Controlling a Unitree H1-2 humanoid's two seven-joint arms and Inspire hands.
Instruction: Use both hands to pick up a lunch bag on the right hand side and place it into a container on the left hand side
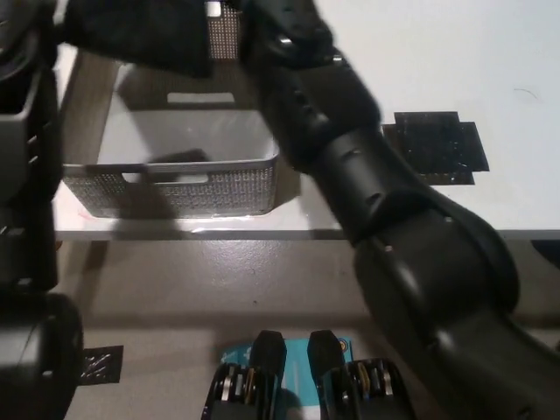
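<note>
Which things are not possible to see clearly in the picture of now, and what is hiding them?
Head view only:
- Both hands: cut off by the top edge, open or shut not visible.
- Dark object above the container: partly outside the frame, cannot be identified for certain.
- Container's far wall: hidden by that object and the right arm.
- Black marker pattern: left edge partly hidden by the right arm.

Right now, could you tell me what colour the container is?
The container is grey perforated mesh, in the head view.

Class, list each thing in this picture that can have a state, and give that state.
lunch bag: in the air over the container's far end, not yet inside.
container: upright on the table, open-topped, visible floor bare.
right arm: stretched across towards the bag.
</note>
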